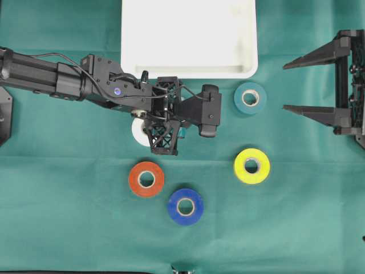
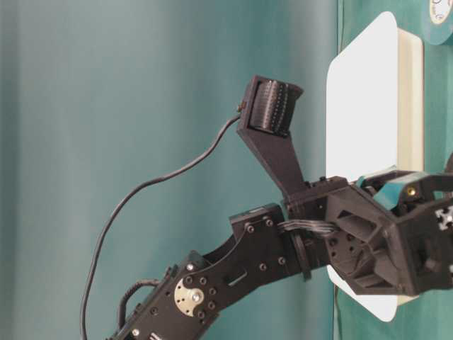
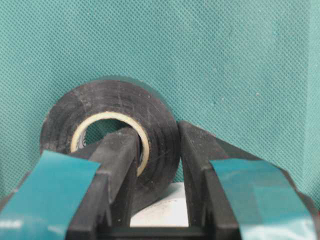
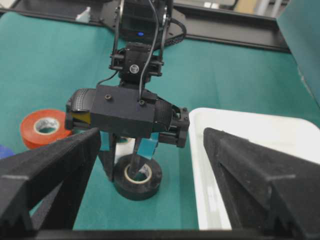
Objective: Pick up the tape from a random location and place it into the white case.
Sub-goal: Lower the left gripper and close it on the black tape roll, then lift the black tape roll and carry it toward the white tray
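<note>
Pinching black tape (image 3: 115, 135) wall: left end effector (image 3: 157, 165) | overhead: tape hidden | right end effector (image 1: 302, 85) agape

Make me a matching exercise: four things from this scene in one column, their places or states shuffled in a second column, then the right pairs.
Things:
1. black tape roll
2. white case
3. right gripper
4. yellow tape roll

Places or states:
A. open, holding nothing
B. lying flat on the cloth, right of the orange roll
C. clamped through its wall by the left gripper
D. at the cloth's far edge, empty

Pairs: 1-C, 2-D, 3-A, 4-B
</note>
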### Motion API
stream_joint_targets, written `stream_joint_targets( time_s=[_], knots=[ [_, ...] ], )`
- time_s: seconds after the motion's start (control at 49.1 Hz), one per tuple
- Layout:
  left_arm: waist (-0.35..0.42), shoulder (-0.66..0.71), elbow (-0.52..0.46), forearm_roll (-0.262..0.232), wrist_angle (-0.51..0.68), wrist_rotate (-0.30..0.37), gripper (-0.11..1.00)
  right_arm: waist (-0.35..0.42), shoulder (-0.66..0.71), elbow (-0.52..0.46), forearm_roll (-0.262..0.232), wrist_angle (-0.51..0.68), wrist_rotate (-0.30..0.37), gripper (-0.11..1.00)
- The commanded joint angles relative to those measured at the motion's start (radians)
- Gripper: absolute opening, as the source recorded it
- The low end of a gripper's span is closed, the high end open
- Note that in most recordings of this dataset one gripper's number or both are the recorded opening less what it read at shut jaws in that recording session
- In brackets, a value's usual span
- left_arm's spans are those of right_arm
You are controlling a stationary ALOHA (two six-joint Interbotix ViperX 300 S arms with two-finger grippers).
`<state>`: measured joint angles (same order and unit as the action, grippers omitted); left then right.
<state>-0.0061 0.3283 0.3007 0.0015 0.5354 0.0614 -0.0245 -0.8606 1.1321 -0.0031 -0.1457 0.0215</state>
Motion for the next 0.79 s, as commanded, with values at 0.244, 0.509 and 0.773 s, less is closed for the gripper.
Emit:
stream_joint_targets(
  time_s=[0.244, 0.509, 0.773],
  knots=[
    [0.0, -0.069, -0.028, 0.0, -0.003, 0.002, 0.2, -0.002, 0.005, -0.018, -0.002, -0.002, 0.002, 0.92],
    [-0.005, -0.167, -0.043, 0.0, 0.044, 0.002, 0.2, 0.0, 0.008, -0.018, -0.002, 0.0, 0.002, 0.92],
    [-0.008, -0.265, -0.098, 0.0, 0.167, 0.003, 0.2, 0.0, 0.008, -0.02, -0.002, 0.005, 0.002, 0.92]
  ],
)
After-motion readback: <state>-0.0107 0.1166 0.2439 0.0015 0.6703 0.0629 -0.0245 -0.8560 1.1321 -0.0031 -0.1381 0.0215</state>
